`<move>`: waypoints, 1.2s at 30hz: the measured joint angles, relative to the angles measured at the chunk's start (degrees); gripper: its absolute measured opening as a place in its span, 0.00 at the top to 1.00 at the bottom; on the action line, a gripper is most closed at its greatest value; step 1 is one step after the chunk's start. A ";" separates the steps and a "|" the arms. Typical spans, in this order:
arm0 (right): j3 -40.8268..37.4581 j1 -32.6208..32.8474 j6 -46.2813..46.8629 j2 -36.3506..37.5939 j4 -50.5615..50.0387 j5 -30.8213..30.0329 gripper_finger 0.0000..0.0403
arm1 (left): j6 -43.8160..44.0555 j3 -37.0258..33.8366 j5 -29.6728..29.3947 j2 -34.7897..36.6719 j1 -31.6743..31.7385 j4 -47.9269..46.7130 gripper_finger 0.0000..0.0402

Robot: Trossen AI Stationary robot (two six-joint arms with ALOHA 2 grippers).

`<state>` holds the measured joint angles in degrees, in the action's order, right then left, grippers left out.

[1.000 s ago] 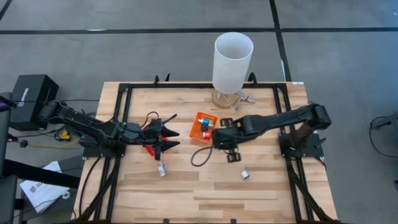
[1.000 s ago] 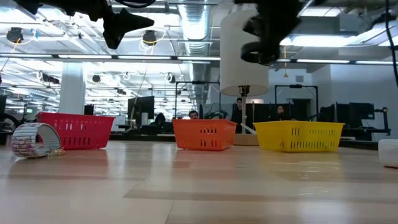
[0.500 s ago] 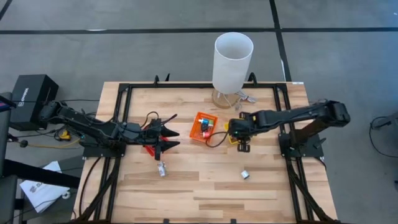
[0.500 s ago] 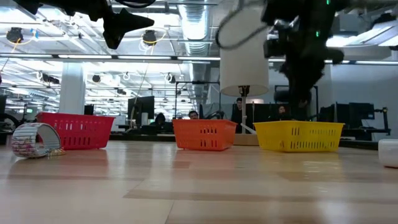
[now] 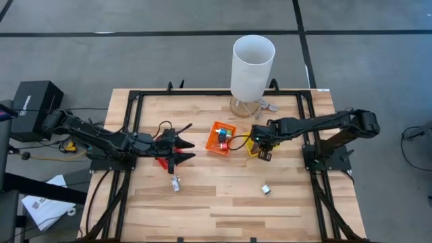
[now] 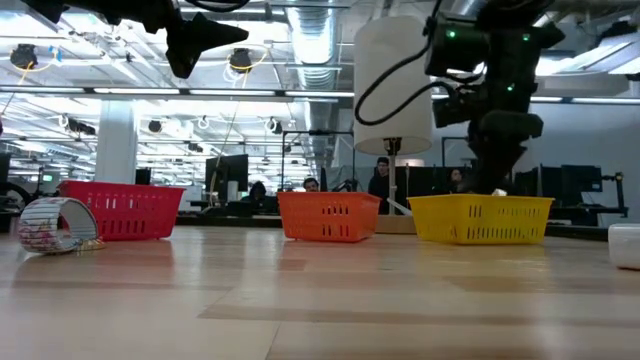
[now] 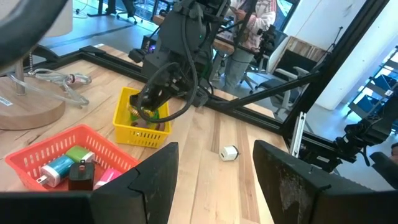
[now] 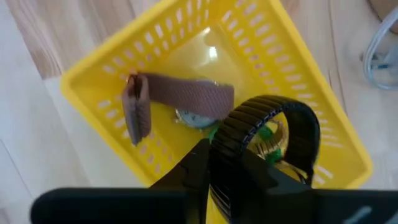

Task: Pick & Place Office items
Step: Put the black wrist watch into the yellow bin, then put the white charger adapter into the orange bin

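My right gripper (image 5: 262, 147) points down over the yellow bin (image 5: 254, 146), shut on a black ribbed band (image 8: 268, 130). On the bin's floor lie a brown strap (image 8: 180, 93), a silvery round piece (image 8: 194, 117) and small green bits (image 8: 268, 138). The orange bin (image 5: 221, 138) to its left holds several small items. My left gripper (image 5: 183, 150) hovers open over the table's left middle, touching nothing. A small white item (image 5: 266, 190) and a patterned band (image 5: 175, 183) rest on the wood. My right gripper has the black band by the lower part of its loop (image 8: 225, 149), beside one dark finger (image 8: 198, 167). The fingers come from above, pointing down. The loop stands out past the fingertips over the yellow bin's inside; I cannot tell whether it touches the floor.
A tall white cylinder (image 5: 253, 66) on a wooden base stands at the far edge behind the bins. A red bin (image 6: 125, 210) sits under my left arm. A black frame (image 5: 135, 135) runs round the table. People show in the room beyond (image 7: 245, 34).
My right gripper has gone from beside the orange bin toward the table's right and far side, sunk down over the yellow bin, and rolled at the wrist. My left arm has kept still.
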<state>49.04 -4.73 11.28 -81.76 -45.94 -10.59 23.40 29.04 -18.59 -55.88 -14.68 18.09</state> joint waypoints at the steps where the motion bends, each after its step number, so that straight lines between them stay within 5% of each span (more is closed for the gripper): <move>1: 0.00 0.00 0.54 0.00 0.54 -0.01 0.88 | 0.00 0.00 0.00 0.00 0.02 0.00 0.49; 13: 0.00 0.00 3.99 -0.02 0.97 -0.64 0.82 | 0.00 0.00 -0.01 0.00 0.02 0.00 0.49; 23: 1.44 0.10 7.40 -0.07 -5.01 -1.16 0.63 | 0.00 0.00 0.00 0.00 0.01 0.00 0.49; 30: 9.30 2.09 25.85 -0.04 -18.00 1.92 0.55 | 0.00 0.00 0.00 0.00 0.01 0.00 0.49; 36: 10.99 9.60 45.54 -0.04 -18.83 9.79 0.55 | -0.49 0.00 -0.02 0.00 0.02 -0.01 0.49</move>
<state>60.03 4.86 56.82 -81.80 -64.78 -0.80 22.90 29.04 -18.61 -55.88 -14.66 18.07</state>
